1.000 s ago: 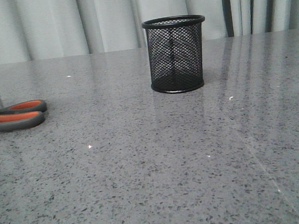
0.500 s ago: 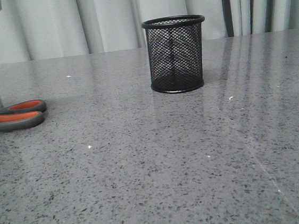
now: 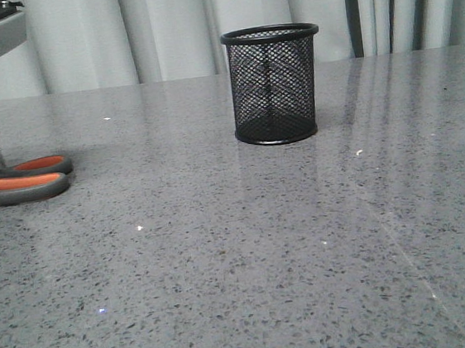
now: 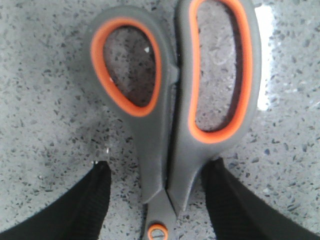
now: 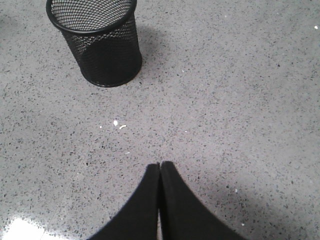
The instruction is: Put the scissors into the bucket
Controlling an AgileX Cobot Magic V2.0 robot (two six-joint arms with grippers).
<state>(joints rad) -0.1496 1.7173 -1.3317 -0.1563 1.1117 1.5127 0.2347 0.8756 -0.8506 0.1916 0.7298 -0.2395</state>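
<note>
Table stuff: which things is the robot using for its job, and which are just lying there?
For the job:
- scissors
- bucket
- left hand, open around the scissors

Just there:
- white crumbs
- curtain

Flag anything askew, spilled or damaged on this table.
Nothing stands out. The bucket stands upright and empty, the scissors lie flat and closed, and the table shows only a few pale specks.

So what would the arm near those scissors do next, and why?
Probably close the left gripper. Its open fingers sit either side of the scissors where the handles narrow toward the pivot, and the scissors lie flat on the table, so a grasp comes before any lift toward the bucket.
</note>
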